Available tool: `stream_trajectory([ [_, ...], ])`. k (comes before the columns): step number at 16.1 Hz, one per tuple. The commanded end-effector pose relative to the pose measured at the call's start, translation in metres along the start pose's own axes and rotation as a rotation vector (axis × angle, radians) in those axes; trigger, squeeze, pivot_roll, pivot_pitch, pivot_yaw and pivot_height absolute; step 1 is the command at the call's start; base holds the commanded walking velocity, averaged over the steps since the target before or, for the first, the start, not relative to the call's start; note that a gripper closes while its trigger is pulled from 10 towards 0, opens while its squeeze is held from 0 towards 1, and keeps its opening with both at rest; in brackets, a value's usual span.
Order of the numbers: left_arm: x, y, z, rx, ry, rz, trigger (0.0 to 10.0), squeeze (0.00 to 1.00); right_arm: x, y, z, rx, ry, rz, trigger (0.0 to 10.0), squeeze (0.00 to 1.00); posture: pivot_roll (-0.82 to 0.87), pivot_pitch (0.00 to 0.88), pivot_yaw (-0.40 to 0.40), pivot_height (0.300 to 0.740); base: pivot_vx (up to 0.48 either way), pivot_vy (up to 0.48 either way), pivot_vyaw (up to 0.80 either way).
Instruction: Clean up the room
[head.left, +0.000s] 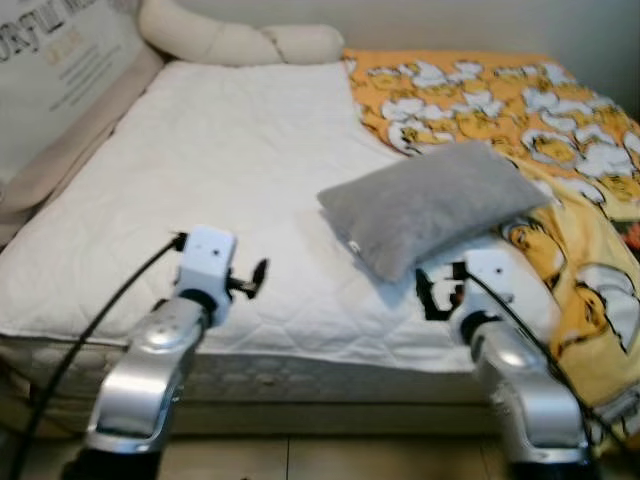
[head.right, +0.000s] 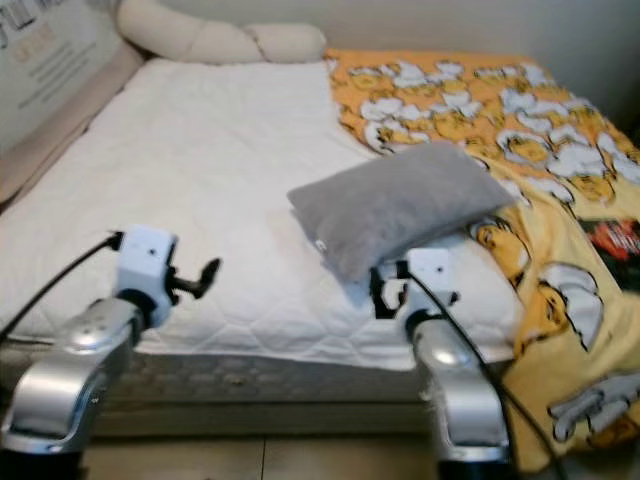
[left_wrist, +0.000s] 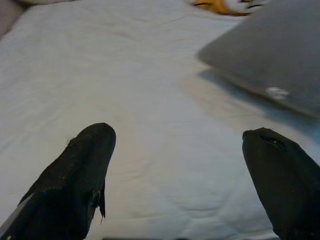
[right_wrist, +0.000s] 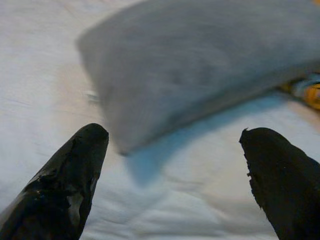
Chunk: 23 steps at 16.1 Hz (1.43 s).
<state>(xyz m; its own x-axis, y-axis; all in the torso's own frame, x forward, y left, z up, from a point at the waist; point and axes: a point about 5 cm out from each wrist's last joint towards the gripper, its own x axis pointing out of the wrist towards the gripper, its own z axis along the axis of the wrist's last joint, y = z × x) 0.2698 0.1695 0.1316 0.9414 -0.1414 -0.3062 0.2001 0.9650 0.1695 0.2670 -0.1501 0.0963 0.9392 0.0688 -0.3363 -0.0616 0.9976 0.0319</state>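
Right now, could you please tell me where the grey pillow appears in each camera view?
Left eye view: grey pillow, right of centre on the white mattress.
Right eye view: centre.
Left wrist view: upper right corner.
Right wrist view: across the top.
Shared landmark: the yellow duck-print blanket bordering it.

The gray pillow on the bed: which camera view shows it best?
The left eye view shows the gray pillow whole and sharp, lying partly on the yellow blanket. The right eye view shows it the same way. The right wrist view has it close but blurred; the left wrist view catches one corner.
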Motion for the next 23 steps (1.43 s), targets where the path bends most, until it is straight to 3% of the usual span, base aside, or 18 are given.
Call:
stream_trajectory([
  [1, 0.0003, -0.0011, 0.0021, -0.003, -0.007, -0.003, 10.0, 0.0, 0.0017, 0.0005, 0.0009, -0.011, -0.001, 0.008, 10.0, 0.0, -0.11, 0.0, -0.011, 0.74, 0.262, 0.0, 0.0],
  [7, 0.0005, -0.0014, 0.0025, -0.001, -0.012, -0.007, 10.0, 0.0, 0.0066, -0.0012, -0.0042, -0.013, 0.007, 0.013, 10.0, 0.0, -0.1, 0.0, -0.014, 0.74, 0.261, 0.0, 0.0],
  [23, 0.0018, -0.0053, 0.0049, 0.014, -0.025, -0.018, 10.0, 0.0, -0.0005, 0.0046, 0.0008, -0.018, -0.005, 0.029, 10.0, 0.0, -0.09, 0.0, -0.023, 0.74, 0.27, 0.0, -0.07],
])
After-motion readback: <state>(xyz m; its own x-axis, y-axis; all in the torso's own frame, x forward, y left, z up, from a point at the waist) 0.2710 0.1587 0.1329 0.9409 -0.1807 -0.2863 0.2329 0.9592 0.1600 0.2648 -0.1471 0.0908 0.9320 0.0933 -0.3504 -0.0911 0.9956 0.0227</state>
